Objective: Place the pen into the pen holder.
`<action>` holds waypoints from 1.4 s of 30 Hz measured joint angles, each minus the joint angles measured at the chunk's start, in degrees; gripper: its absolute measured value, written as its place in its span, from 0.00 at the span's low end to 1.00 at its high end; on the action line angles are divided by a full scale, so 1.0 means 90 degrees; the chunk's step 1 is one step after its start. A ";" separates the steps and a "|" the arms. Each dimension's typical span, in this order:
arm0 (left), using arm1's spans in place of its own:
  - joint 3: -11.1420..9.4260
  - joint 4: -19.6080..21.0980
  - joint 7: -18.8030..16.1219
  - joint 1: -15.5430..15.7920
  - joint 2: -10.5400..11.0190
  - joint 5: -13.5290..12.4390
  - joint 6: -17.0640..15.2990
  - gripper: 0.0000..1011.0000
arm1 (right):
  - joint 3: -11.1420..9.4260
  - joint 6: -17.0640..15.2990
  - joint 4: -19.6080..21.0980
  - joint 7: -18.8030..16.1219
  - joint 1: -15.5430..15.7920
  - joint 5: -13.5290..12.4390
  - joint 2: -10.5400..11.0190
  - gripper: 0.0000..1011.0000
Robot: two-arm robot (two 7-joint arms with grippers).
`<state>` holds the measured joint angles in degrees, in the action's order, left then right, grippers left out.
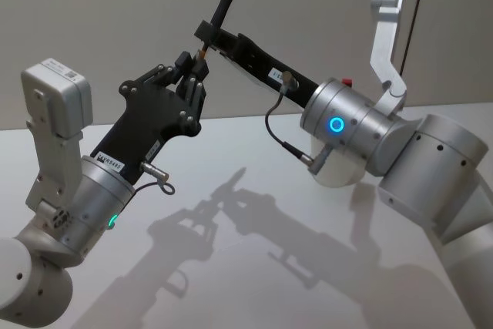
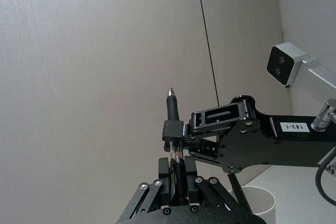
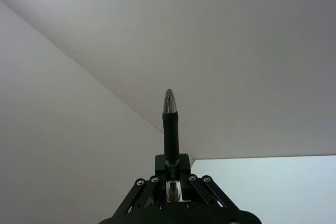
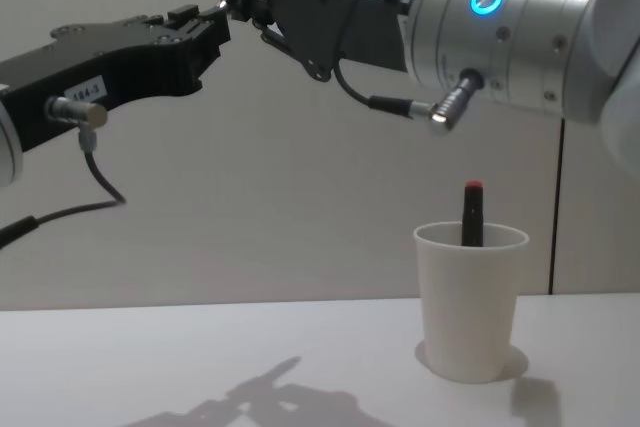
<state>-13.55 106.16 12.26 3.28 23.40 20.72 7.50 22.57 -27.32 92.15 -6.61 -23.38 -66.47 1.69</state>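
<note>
Overhead, the table (image 1: 254, 213) was a plain white top taking up the lower half of the head view, with hard shadows of both arms near its middle. Behind it stood a pale grey wall (image 4: 250, 197), with a thin dark vertical seam at the right of the chest view.

The cup (image 4: 471, 299) stood upright on the table at the lower right of the chest view. A dark marker with a red cap (image 4: 471, 213) stood in it, its top poking above the rim. In the head view the cup was mostly hidden behind the right arm's wrist, right of centre.

The pen (image 1: 222, 11) was well above the table, at the upper centre of the head view, tip pointing up. The right gripper (image 1: 204, 32) came in from the right and was clamped on the pen's lower barrel; the right wrist view showed the pen (image 3: 170, 129) standing out between its closed fingers. The left gripper (image 1: 196, 69) reached up from the lower left, just beneath the right one. In the left wrist view its fingers sat on either side of the pen's lower end (image 2: 177, 169), closed on it.
</note>
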 joint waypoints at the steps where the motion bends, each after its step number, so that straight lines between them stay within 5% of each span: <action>1: 0.0000 0.0000 0.0000 0.0000 0.0000 0.0000 0.0000 0.17 | 0.0000 0.0000 0.0001 0.0000 0.0000 0.0000 0.0000 0.13; 6: 0.0000 0.0000 -0.0001 0.0000 0.0000 -0.0002 -0.0002 0.18 | 0.0000 0.0000 0.0001 -0.0002 0.0000 0.0000 0.0000 0.13; 21: 0.0000 0.0000 -0.0003 0.0000 0.0001 -0.0002 0.0000 0.66 | -0.0003 0.0038 0.0024 -0.0014 -0.0015 0.0031 0.0016 0.13; 33: 0.0000 0.0000 -0.0003 0.0000 0.0001 -0.0001 0.0001 0.99 | -0.0204 0.0337 0.0358 -0.0014 -0.0145 0.0387 0.0260 0.13; 42: -0.0001 0.0000 -0.0003 0.0000 0.0000 -0.0001 0.0001 0.99 | -0.0423 0.0502 0.0730 0.0143 -0.0145 0.0752 0.0623 0.13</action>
<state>-13.56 106.16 12.24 3.28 23.40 20.71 7.50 18.76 -22.80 98.72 -5.32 -24.68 -59.70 7.30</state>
